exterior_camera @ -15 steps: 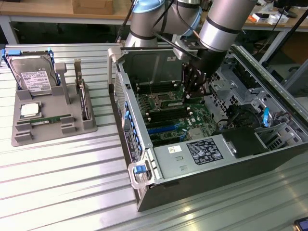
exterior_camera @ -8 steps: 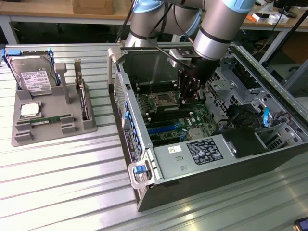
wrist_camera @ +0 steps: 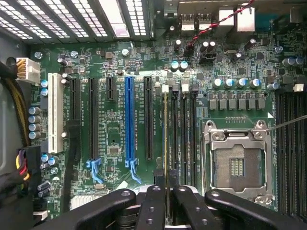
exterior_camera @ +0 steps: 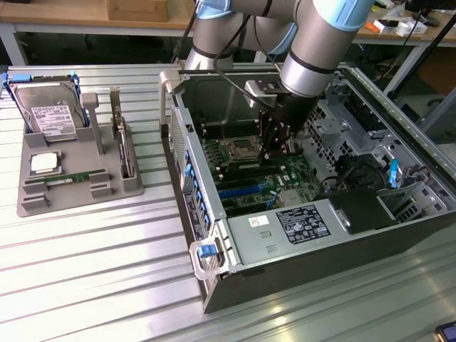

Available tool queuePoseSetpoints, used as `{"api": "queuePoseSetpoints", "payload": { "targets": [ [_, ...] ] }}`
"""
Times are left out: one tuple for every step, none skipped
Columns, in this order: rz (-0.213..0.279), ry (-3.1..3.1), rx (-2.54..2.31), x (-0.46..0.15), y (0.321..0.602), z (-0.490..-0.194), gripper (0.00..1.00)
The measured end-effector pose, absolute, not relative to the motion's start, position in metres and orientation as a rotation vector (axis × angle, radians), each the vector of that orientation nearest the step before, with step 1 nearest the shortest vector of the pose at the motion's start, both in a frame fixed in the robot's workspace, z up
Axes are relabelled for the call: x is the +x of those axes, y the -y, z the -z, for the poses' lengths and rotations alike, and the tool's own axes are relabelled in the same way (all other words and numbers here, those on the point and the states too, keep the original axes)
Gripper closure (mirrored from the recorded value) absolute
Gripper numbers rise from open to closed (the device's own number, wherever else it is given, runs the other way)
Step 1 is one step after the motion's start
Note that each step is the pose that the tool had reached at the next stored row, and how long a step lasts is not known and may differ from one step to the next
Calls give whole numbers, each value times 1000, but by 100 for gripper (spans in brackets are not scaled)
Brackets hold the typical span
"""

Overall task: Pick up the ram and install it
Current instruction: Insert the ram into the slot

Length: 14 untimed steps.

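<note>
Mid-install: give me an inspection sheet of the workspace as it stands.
Surface: slatted metal table, carrying grey holder and open computer case.
Job's things: the ram, edge-on, aligned over the memory slot farthest from the empty processor socket; seating unclear.
Clutter: second ram stick, hard drive, processor chip in holder.
Gripper: shut on the ram.
Cables: red-black twisted pair, yellow-black bundle, both away from the ram.
Surroundings: workbenches behind.

Open-sided case (exterior_camera: pixel 299 281), free room above motherboard (exterior_camera: pixel 296 174); drive cage (exterior_camera: pixel 342 117) and rear wall (exterior_camera: pixel 178 132) flank gripper (exterior_camera: pixel 274 153) closely.
</note>
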State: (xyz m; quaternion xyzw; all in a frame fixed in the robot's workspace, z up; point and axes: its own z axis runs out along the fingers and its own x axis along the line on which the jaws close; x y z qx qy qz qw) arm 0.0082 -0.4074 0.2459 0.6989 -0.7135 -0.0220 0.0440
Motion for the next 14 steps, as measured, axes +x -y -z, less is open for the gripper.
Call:
{"api": "queuePoseSetpoints", "payload": {
  "targets": [
    [67, 2182, 2135, 8, 407, -244, 87],
    [68, 2182, 2136, 7, 407, -242, 87],
    [67, 2182, 2135, 7, 406, -240, 87],
    [68, 2182, 2136, 6, 404, -239, 87],
    [67, 2182, 2135, 6, 404, -238, 87],
    [67, 2182, 2135, 5, 404, -237, 87],
    [67, 2181, 2135, 5, 404, -237, 87],
    [68, 2181, 2136, 5, 404, -236, 87],
    [67, 2182, 2136, 5, 404, -235, 87],
    [67, 2181, 2135, 5, 404, -234, 87],
    [67, 2182, 2136, 5, 404, -234, 87],
    [68, 2182, 2136, 5, 405, -234, 87],
    [68, 2182, 2136, 5, 405, -234, 87],
    [68, 2181, 2136, 6, 405, -234, 87]
  ]
}}
